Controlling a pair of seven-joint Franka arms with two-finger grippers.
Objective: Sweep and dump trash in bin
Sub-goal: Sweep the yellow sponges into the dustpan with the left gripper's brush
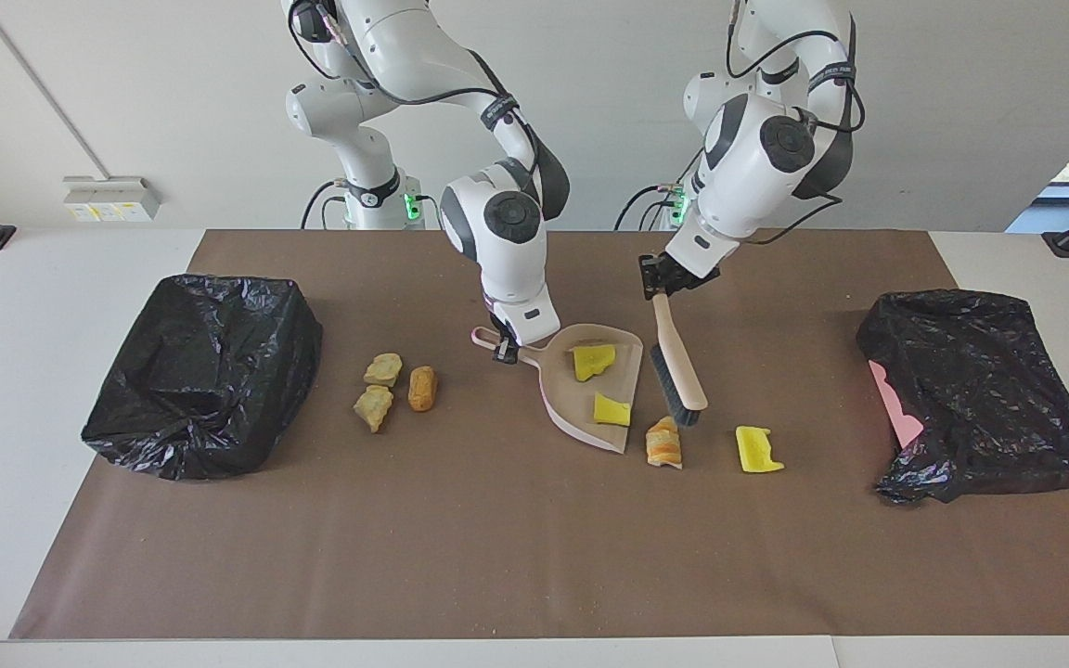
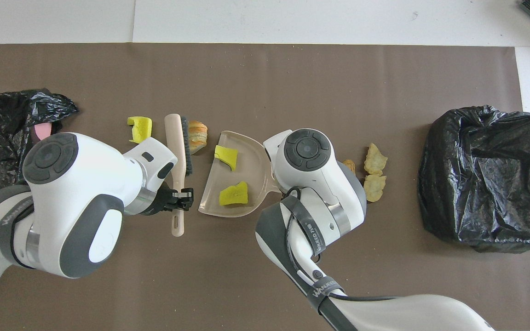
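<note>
A: While the right gripper [image 1: 504, 350] clamps the dustpan [image 1: 590, 390] handle, what's inside?
B: Two yellow pieces [image 1: 611, 409]. The left gripper [image 1: 662, 278] grips the brush [image 1: 678, 366]; farther out lie the striped chunk [image 1: 664, 443] and a third yellow scrap [image 1: 757, 450]

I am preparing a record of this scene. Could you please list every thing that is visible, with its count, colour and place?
yellow scraps: 3; two in the dustpan, one on the mat toward the left arm's end.
striped chunk: 1, orange-cream, beside the dustpan's mouth.
bread lumps: 3, tan-brown, toward the right arm's end.
dustpan: 1, beige-pink, mid-mat.
brush: 1, beige, dark bristles.
bins: 2, black-bagged, one at each end.
mat: 1, brown.
left gripper: shut on brush.
right gripper: shut on dustpan's handle.
</note>
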